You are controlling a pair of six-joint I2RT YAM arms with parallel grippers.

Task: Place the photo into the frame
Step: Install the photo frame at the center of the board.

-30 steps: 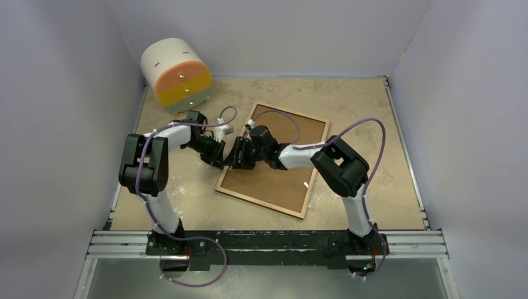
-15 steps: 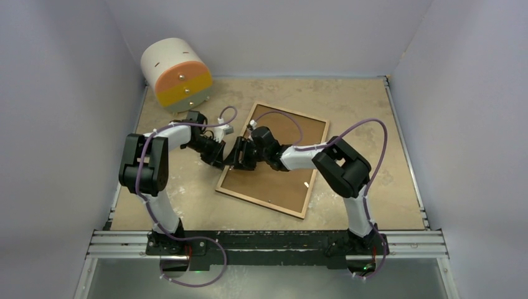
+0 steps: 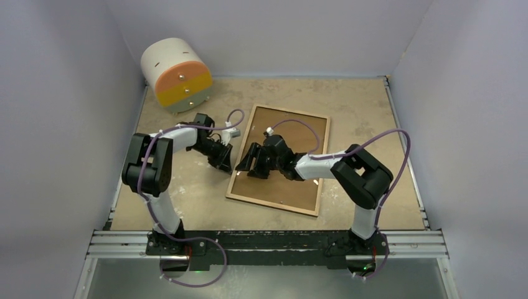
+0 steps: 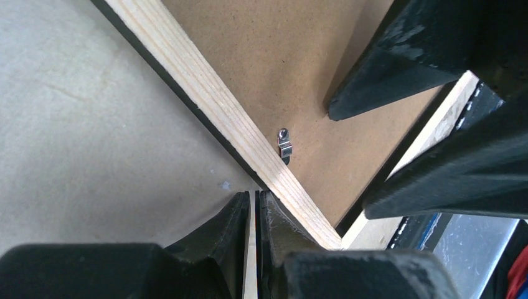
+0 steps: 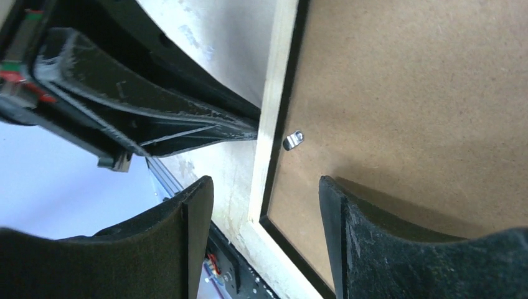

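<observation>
Left fingers (image 4: pixel 280 240) are together, tips touching the frame (image 4: pixel 212 106). Right fingers (image 5: pixel 367 243) stand apart, empty, over its backing.

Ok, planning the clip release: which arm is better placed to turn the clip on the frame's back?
Probably right: the right claw, open, hangs over the backing by the clip; the left claw is shut, outside the frame's rim.

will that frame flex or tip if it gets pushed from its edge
Probably stiff: the frame has a wooden rim. Lying flat on the table, it should slide or pivot, not tip. Wide and thin, it is likely awkward to lift by one edge.
</observation>
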